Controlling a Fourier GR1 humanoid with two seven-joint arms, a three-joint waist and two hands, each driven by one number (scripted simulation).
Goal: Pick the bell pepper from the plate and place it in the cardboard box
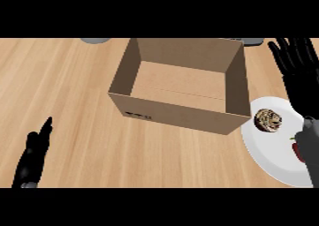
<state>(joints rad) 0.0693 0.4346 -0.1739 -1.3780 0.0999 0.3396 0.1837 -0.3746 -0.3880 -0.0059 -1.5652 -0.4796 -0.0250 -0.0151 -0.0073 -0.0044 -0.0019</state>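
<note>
Right hand (298, 70) in the head view is raised over the far edge of the white plate (269, 154), its fingers straight and spread apart, holding nothing. Its forearm covers most of the bell pepper (296, 148); only a small red part shows on the plate, near the right edge. A round brown food item (268, 120) lies on the plate too, nearer to the cardboard box (181, 84), which stands open just beside the plate. To do this step well, I think the hand should come down behind the pepper and close only on it, not touching the brown item. Left hand (32, 154) rests open at the lower left.
</note>
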